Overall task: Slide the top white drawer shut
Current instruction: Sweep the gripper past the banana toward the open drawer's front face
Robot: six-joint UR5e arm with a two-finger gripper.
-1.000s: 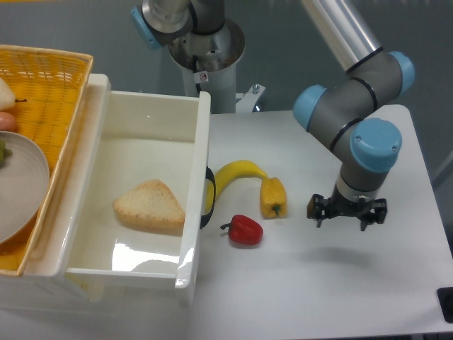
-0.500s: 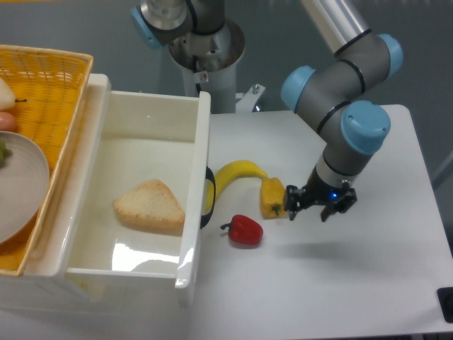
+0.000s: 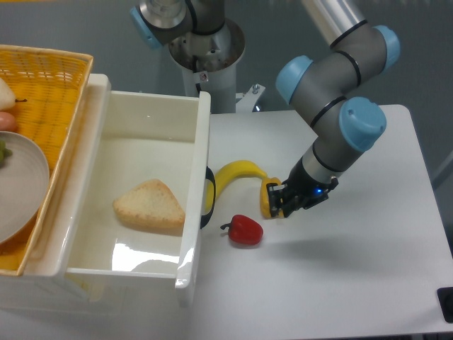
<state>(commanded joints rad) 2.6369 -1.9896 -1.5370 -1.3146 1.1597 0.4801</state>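
Right, the top white drawer [image 3: 152, 198] stands pulled wide open on the left, a slice of bread [image 3: 150, 205] lying inside, its black handle [image 3: 209, 197] facing right. The gripper [image 3: 282, 201] hangs low right against the yellow pepper [image 3: 270, 198]; whether its jaws are apart or together, I cannot tell. Danger here: banana [image 3: 236, 175], yellow pepper and red pepper [image 3: 245, 229] crowd the front panel, so a leftward push could plough them into the handle and jam the slide.

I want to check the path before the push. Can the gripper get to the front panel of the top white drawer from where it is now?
Probably not directly. The gripper is at the yellow pepper, and the banana and red pepper lie between it and the top white drawer front. Passing above them looks free.
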